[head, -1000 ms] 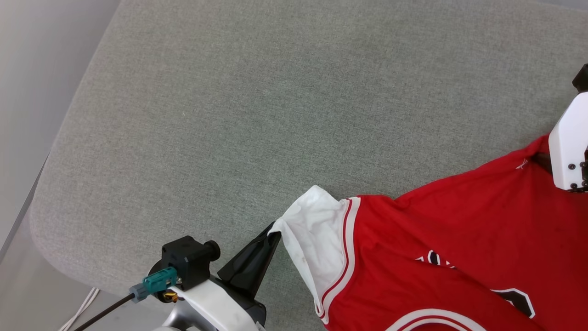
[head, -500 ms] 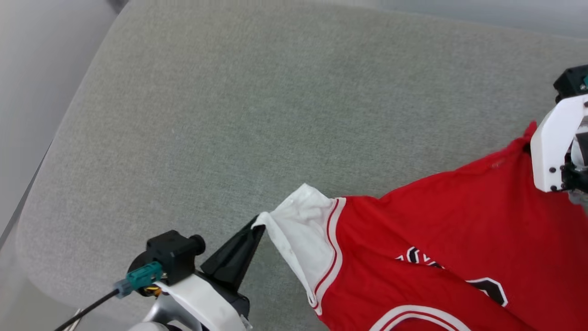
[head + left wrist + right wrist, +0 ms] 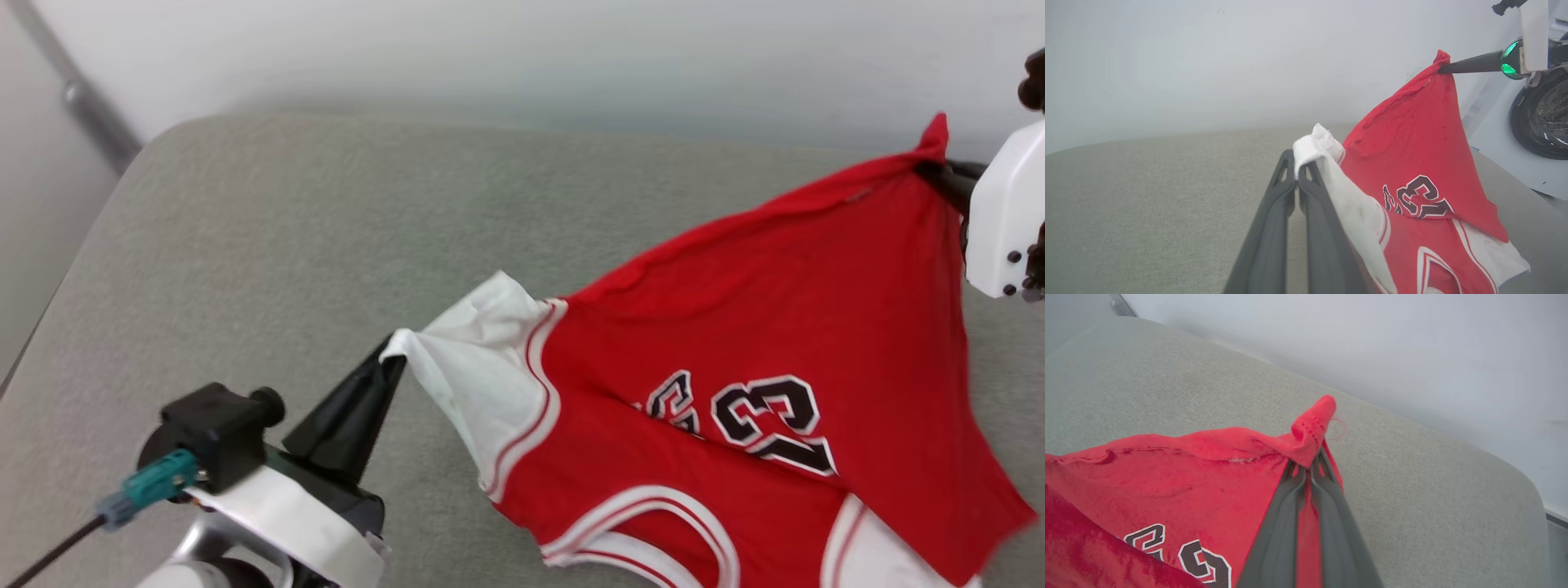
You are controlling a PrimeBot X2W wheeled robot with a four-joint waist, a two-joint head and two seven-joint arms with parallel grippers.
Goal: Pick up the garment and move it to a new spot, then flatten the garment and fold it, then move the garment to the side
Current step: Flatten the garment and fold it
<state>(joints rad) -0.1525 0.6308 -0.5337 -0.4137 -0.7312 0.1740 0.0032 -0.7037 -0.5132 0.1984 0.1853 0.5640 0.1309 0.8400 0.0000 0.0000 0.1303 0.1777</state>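
The garment, a red jersey with white sleeves and a black-and-white number graphic, hangs stretched between both grippers above the grey cushion. My left gripper is shut on the tip of a white sleeve, its fingers pressed together. My right gripper is shut on a bunched red corner, higher up at the right. The left wrist view shows that right gripper pinching the garment's peak. The garment's lower part droops toward the cushion at the bottom right.
A wide grey upholstered cushion lies under the garment, with rounded edges at left and back. A pale wall stands behind it, and a metal rail runs at the upper left. A dark round drum shows right of the cushion.
The head camera has tilted up, bringing the wall into view. Both grippers have raised the garment, the right one higher, so the cloth hangs taut and the number graphic shows.
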